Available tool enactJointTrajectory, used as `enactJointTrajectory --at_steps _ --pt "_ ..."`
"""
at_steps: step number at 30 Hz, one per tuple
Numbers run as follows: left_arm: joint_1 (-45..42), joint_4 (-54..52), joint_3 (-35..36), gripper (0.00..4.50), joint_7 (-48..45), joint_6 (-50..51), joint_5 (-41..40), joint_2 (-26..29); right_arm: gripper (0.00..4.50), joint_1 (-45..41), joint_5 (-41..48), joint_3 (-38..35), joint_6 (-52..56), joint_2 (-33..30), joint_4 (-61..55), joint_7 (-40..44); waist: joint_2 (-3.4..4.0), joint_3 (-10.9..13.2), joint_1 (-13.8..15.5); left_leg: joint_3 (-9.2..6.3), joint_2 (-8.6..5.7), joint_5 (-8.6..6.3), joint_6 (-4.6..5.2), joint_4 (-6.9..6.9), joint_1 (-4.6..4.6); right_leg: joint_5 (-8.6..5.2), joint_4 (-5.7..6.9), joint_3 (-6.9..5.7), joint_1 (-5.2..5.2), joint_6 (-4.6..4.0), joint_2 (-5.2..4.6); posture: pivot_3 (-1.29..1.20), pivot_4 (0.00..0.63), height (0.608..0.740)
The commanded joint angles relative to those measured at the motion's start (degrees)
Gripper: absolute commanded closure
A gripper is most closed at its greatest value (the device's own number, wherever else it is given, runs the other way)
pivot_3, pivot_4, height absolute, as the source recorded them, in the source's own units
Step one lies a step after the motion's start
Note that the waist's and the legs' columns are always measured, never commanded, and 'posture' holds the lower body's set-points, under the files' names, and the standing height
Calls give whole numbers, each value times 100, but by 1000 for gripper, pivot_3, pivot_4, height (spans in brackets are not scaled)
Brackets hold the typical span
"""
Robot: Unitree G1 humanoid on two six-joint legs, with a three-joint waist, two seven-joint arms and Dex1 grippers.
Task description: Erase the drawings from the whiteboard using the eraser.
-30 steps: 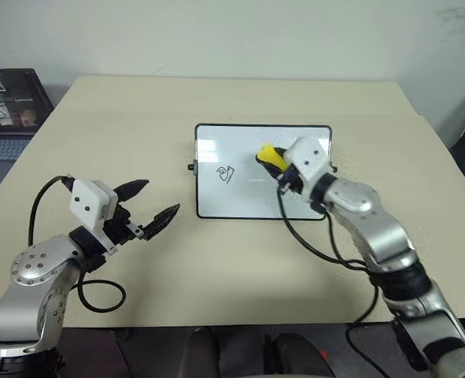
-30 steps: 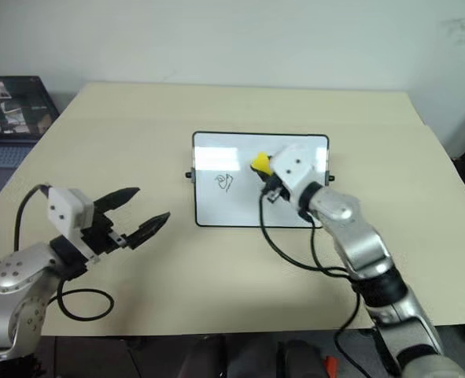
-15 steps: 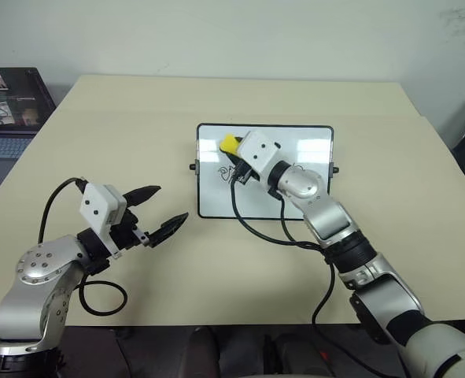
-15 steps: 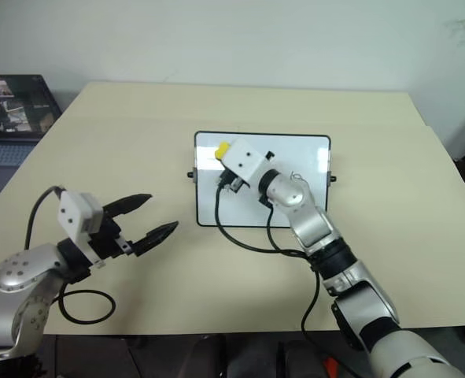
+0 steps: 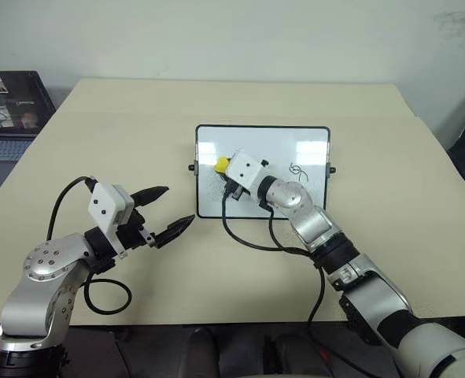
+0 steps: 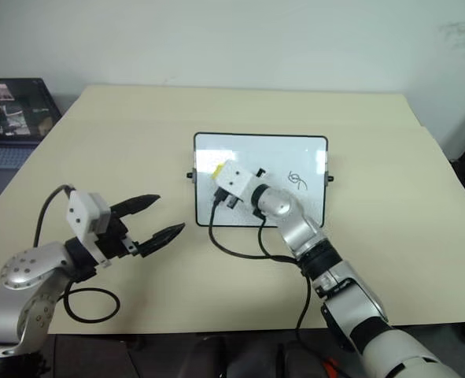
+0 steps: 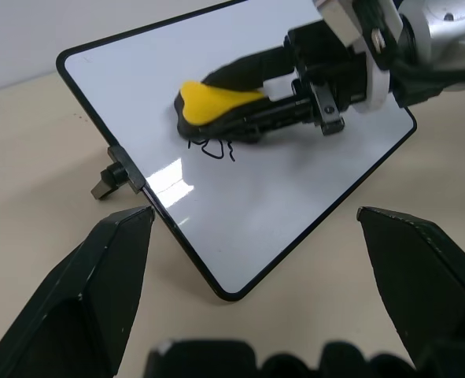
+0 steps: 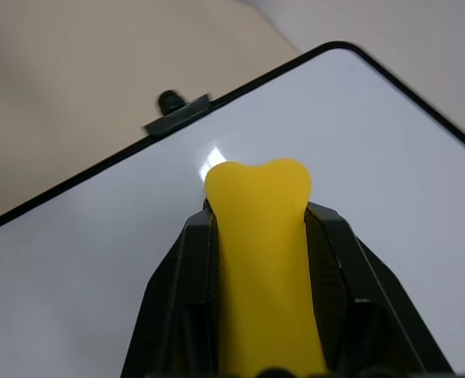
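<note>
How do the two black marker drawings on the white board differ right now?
The left drawing lies right beside the yellow eraser held in the right gripper, partly covered; the right drawing sits clear of it on the black-framed whiteboard. The left drawing looks smudged, with faint specks around it; the right drawing is a crisp loop. Both are small black scribbles near the board's mid-height.

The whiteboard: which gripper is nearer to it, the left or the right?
Right. The right gripper is over the whiteboard, holding the eraser on it. The left gripper is open above the table, beside the board.
</note>
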Motion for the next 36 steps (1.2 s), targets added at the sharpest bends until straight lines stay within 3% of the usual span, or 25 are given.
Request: enactJointTrajectory --at_steps 1,7,10,13,17,26,36 --pt "-62 -60 24 0 -4 -82 -5 35 3360 376 -217 218 474 -5 251 191 -3 -3 -3 1 0 0 0 0 11 0 5 3 4 0 0 0 150 740" --pt "-129 111 14 0 7 -147 42 -5 3360 471 -217 148 598 57 -153 283 -1 1 -11 -1 2 2 3 -6 135 -18 -1 8 90 16 -9 0 150 740" --pt "-169 228 34 0 30 -198 82 -27 3360 332 44 -151 903 63 -1017 441 -2 12 0 -9 4 5 7 -7 133 -19 -1 12 86 16 -12 0 150 740" --pt "-170 272 38 0 29 -241 105 -40 3360 170 356 -498 1425 63 -2054 624 0 23 5 -14 8 5 8 -8 89 -17 -1 11 75 15 -14 0 150 740" --pt "-173 329 7 0 32 -292 129 -63 3360 -192 424 -812 1692 45 -2308 478 -3 21 9 -17 2 6 5 -6 -27 -3 9 1 -32 -4 -9 0 150 740" --pt "-198 312 -61 0 -18 -286 124 -75 3360 -767 56 -679 782 191 -392 -207 -2 21 -2 9 0 2 1 -18 -47 -3 -36 5 -45 -6 -9 0 150 740" --pt "-304 282 -125 0 -7 -248 100 -47 3360 -161 -142 -239 216 445 982 -142 -11 13 -84 3 2 3 2 -17 -10 -1 -26 -5 -7 -3 -8 0 150 740"
